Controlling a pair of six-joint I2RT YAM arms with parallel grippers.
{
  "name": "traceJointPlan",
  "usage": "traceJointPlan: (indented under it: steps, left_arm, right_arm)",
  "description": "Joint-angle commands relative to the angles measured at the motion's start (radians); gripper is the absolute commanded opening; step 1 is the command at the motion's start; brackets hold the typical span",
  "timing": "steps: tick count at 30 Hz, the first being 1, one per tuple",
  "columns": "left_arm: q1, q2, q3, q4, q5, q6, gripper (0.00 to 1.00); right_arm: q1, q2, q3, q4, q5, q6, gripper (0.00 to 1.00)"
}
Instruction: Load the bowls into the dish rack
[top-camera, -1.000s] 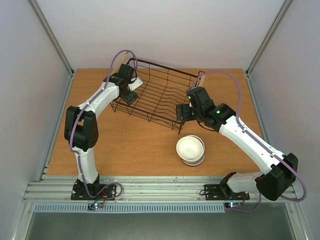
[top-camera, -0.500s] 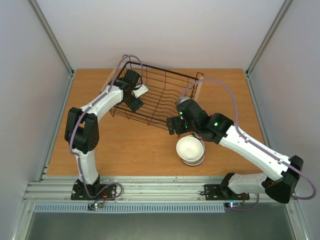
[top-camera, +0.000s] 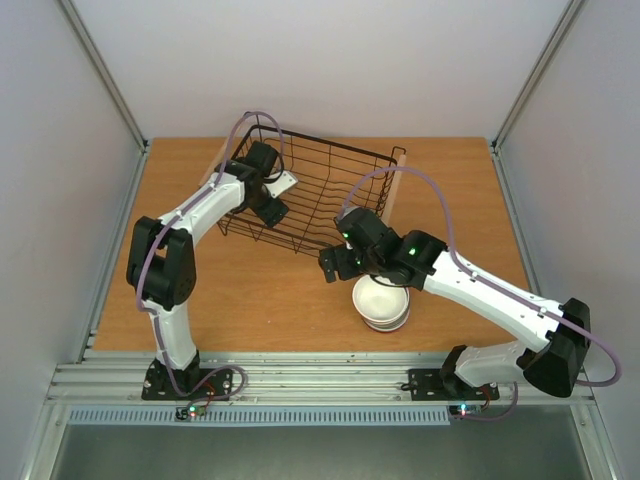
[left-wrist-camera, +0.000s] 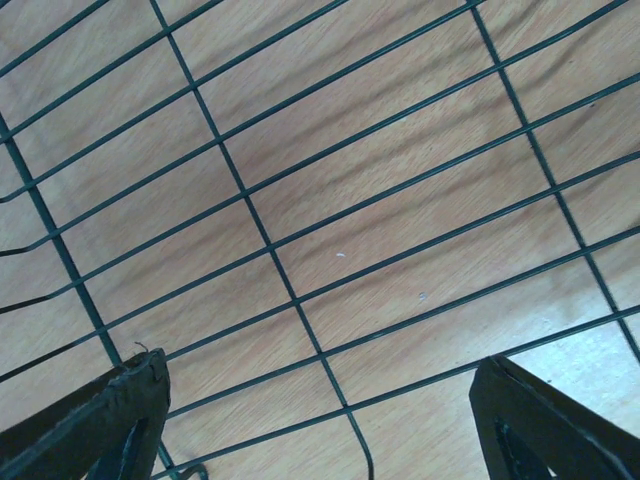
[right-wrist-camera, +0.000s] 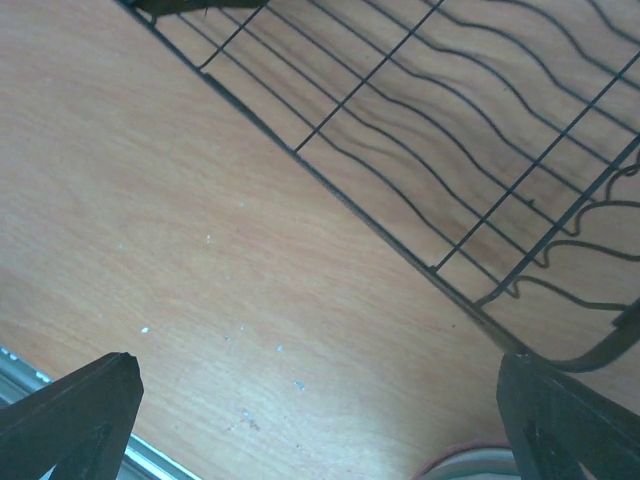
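Wooden worktop in a white-walled cell with two arms. One black wire rack sits skewed at the far middle, and one wooden handle shows at its end on the right arm's side. One stack of bowls stands just outside the rack's near corner, a cream bowl uppermost. The number nested cannot be told. Left gripper, jaws wide and empty, hangs inside the rack over its wire floor, at the other end. Right gripper, jaws wide and empty, hovers over bare worktop between the rack's near corner and the stack, its wrist covering the stack's far rim from above.
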Motion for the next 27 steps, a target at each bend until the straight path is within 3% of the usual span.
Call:
traceJointPlan:
  steps: [1, 9, 18, 27]
  left_arm:
    - [-0.012, -0.041, -0.007, -0.031, 0.062, -0.037, 0.82]
    - [-0.046, -0.068, -0.023, -0.018, 0.088, -0.056, 0.8]
    - [-0.052, -0.111, -0.051, 0.029, 0.099, -0.066, 0.8]
    - [-0.052, -0.12, -0.086, 0.052, 0.092, -0.048, 0.81]
  right_arm:
    - [0.013, 0.011, -0.03, 0.024, -0.054, 0.033, 0.99]
    - [0.013, 0.027, -0.071, 0.032, 0.001, 0.036, 0.98]
    - [0.004, 0.045, -0.091, 0.04, 0.225, 0.01, 0.98]
    - [-0.13, 0.025, -0.085, 0.044, 0.267, -0.065, 0.98]
